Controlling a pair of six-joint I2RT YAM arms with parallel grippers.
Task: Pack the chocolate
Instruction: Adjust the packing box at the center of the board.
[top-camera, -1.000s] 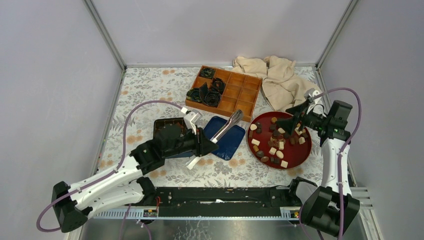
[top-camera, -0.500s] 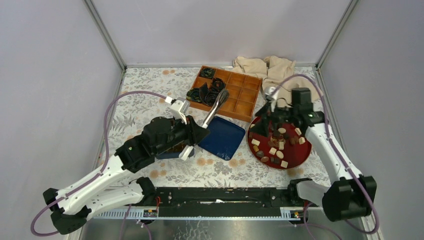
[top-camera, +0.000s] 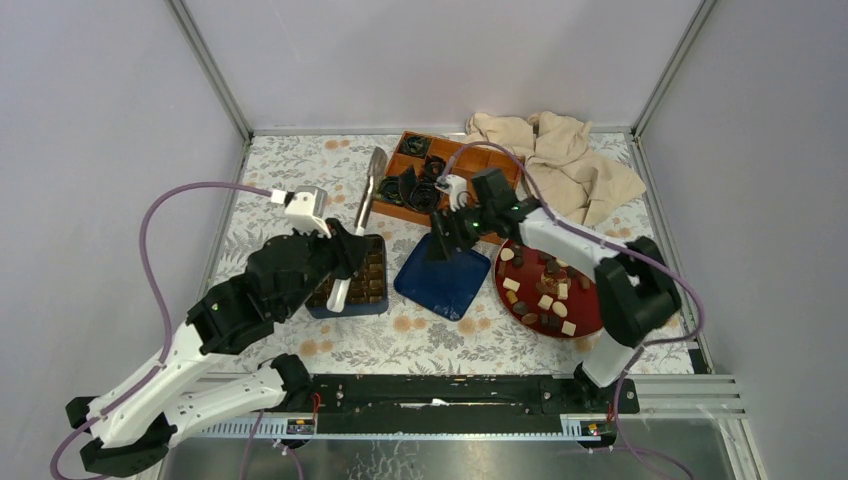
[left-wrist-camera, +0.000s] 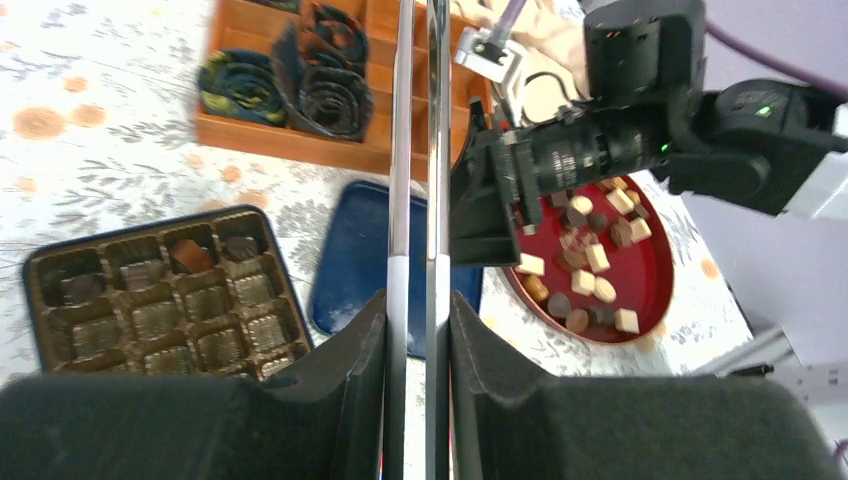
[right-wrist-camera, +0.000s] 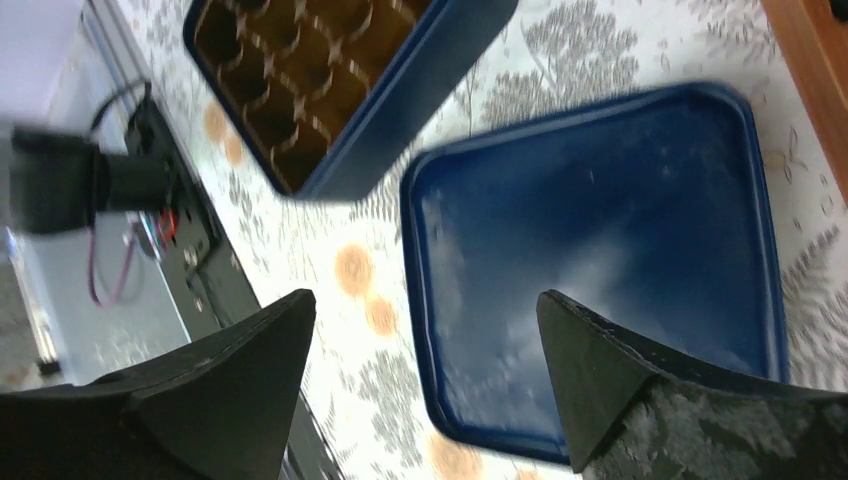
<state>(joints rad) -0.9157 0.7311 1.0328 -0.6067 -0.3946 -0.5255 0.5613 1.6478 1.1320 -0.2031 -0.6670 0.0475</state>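
- Chocolate (top-camera: 546, 301) lies mostly on the red plate (top-camera: 583, 320) at the right of the table, as loose dark, mid-brown and cream pieces.
- In the left wrist view, at least one brown piece sits in a back cell of the blue tray (top-camera: 355, 311), which has a brown moulded insert. The other cells are too dim to judge.
- The left gripper (left-wrist-camera: 418, 300) is clamped on a pair of metal tongs (top-camera: 365, 200). Its fingers press both arms of the tongs close together.
- The tongs point away from the arm bases, and their tip is above the floral table (top-camera: 290, 170), just left of the wooden box (left-wrist-camera: 290, 150).
- The left gripper hangs over the blue tray and hides part of it in the top view.
- The right gripper (right-wrist-camera: 422, 300) hangs over the blue lid (top-camera: 445, 280) with its fingers wide apart and nothing between them.
- The lid lies flat between the tray and the red plate.
- Black crumpled paper cups (top-camera: 415, 190) fill several left-hand compartments of the wooden box.
- A beige cloth (top-camera: 570, 165) lies bunched in the far right corner, behind the plate.
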